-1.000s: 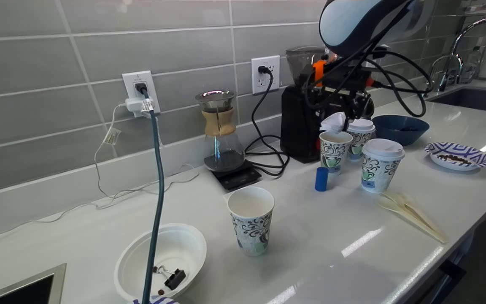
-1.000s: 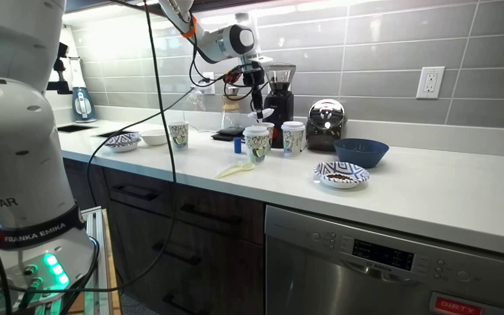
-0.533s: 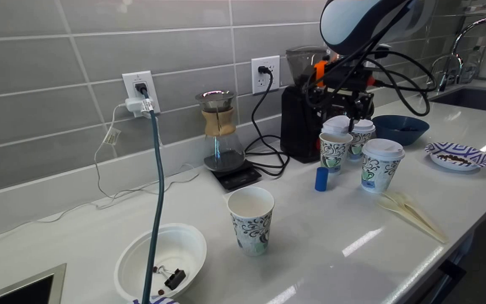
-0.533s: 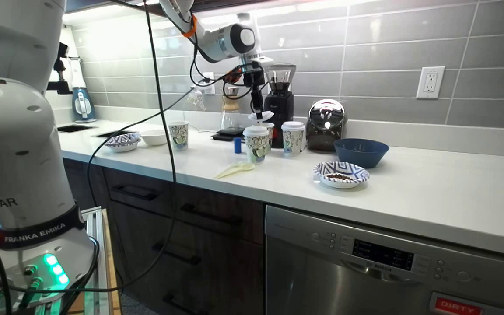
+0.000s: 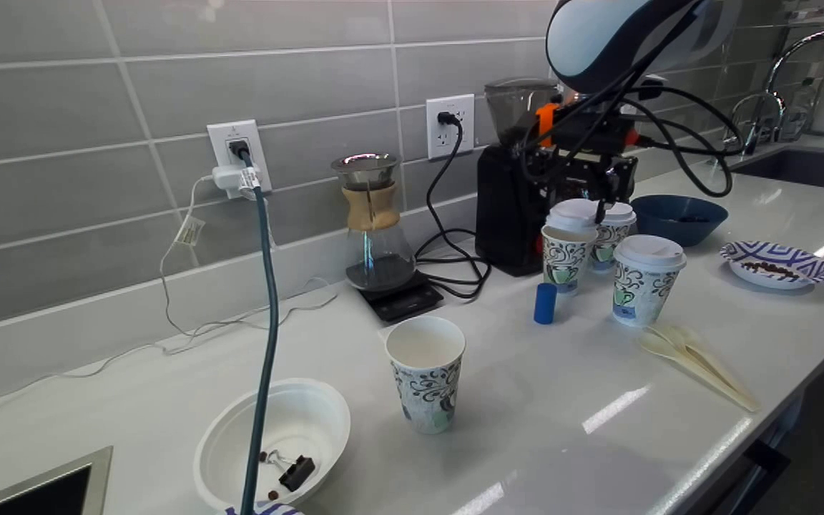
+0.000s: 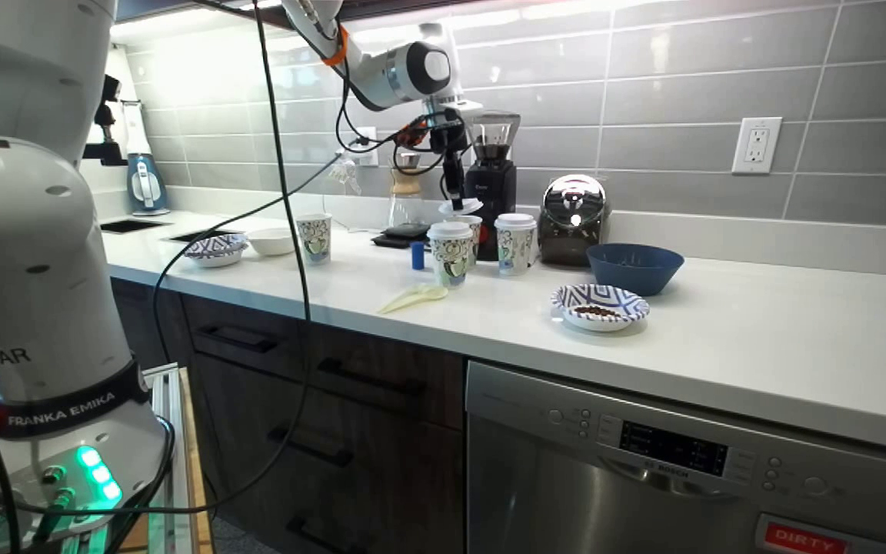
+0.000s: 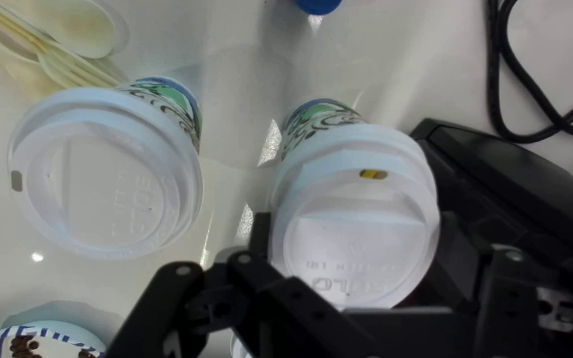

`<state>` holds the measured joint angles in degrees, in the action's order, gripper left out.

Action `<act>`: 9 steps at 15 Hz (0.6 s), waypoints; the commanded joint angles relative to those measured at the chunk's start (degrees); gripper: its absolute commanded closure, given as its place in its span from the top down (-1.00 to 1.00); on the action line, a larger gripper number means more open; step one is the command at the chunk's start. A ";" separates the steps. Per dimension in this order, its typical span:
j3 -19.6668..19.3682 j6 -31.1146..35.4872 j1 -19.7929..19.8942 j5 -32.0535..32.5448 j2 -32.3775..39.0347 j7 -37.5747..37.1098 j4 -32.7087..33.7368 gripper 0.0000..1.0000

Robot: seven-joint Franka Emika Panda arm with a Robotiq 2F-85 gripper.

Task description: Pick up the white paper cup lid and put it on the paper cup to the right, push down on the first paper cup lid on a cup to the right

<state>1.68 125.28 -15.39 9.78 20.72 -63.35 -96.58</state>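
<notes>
My gripper (image 7: 354,241) is opening around the white paper cup lid (image 7: 356,238), with a finger on each side of its rim. In both exterior views the lid (image 5: 574,212) (image 6: 463,206) is nearly level at the mouth of the open paper cup (image 5: 566,261) (image 6: 474,228), slightly off centre. Part of the cup's inside shows below the lid in an exterior view. Whether lid and rim touch, I cannot tell. In the wrist view the lid hides the cup's mouth; only the cup's printed side (image 7: 314,124) shows. The gripper (image 5: 601,209) points down over the cup.
Two lidded cups (image 5: 649,282) (image 5: 609,239) stand close by. A black grinder (image 5: 508,207) is behind. A blue cylinder (image 5: 545,303), yellowish cutlery (image 5: 702,365), a blue bowl (image 5: 678,220), a patterned bowl (image 5: 777,263) and an open cup (image 5: 426,386) stand or lie around.
The lid was tilted with its face toward a camera and has turned nearly level in the gripper. The gripper has hardly moved. The cups have not moved.
</notes>
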 commanded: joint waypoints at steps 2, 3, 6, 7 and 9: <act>0.23 -2.19 0.35 -0.74 1.75 -0.26 2.55 0.70; 0.22 -2.22 0.37 -0.79 1.95 -0.24 2.61 0.70; 0.23 -2.27 0.46 -1.08 2.55 -0.07 2.84 0.72; 0.22 -2.30 0.47 -1.15 2.78 -0.02 3.01 0.70; 0.28 -2.29 0.53 -1.45 3.33 0.16 3.53 0.70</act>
<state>1.68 124.72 -15.25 9.59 22.24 -63.35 -96.05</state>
